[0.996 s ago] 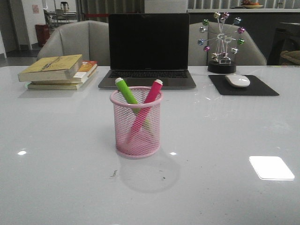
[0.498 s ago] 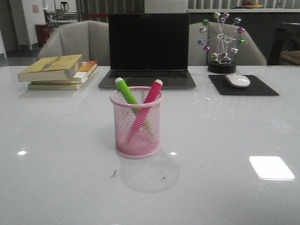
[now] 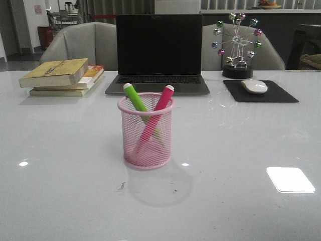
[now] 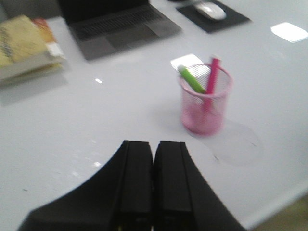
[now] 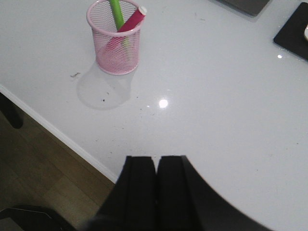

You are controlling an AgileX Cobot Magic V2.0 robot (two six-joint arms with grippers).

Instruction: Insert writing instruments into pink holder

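Well apart from grippers [image 4: 153, 192]: holder [image 3: 146, 131]

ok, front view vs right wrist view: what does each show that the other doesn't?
Only the front view: the laptop as a whole, the stacked books, the ferris-wheel ornament and the whole white mouse.

Only the right wrist view: the right gripper, fingers pressed together and holding nothing, plus the table's near edge with dark floor beyond it.

Both: the pink holder upright on the white table, with the green marker and pink marker leaning crossed inside it, and the black mouse pad.
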